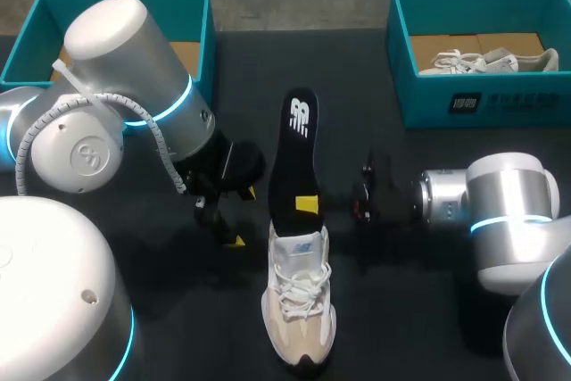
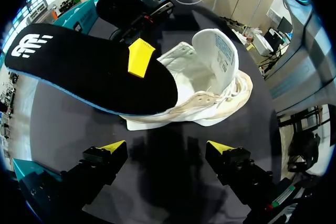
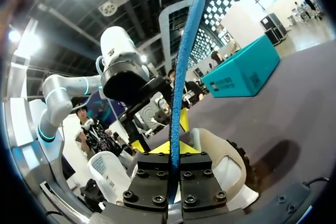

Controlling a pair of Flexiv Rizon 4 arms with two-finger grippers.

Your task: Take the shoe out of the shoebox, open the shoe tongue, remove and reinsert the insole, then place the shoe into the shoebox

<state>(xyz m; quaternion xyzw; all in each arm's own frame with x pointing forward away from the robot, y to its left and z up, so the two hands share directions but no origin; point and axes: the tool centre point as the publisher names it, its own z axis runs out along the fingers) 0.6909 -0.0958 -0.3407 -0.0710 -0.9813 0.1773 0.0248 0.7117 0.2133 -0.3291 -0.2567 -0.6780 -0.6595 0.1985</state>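
- Teal shoebox (image 1: 27, 42) at 10 o'clock on the table. No shoe is visible in it, though the left arm hides part of it.
- Left gripper (image 1: 219, 223) sits low at 9 o'clock of the shoe (image 1: 301, 301). Its fingers are spread and hold nothing. In its wrist view the shoe lies just ahead, clear of both tips.
- The shoe is mid-table with its toe toward 6 o'clock. The tongue (image 2: 218, 51) is folded up and open.
- The insole (image 1: 294, 149) runs from the shoe mouth out toward 12 o'clock.
- Right gripper (image 1: 308, 205) comes in from 3 o'clock and pinches the insole through its thickness, near the shoe end.
- Judgement: the insole is at the mouth, and I cannot tell whether it is leaving or returning.
- To do the step well:
  - Hold the pinch firm.
  - Run the insole along the shoe's long axis.
  - Brace the heel with the free gripper so the shoe does not slide.
  - Mind that the tongue doesn't flop shut.
- Second box (image 1: 482, 100) at 2 o'clock holds another shoe (image 1: 473, 62).
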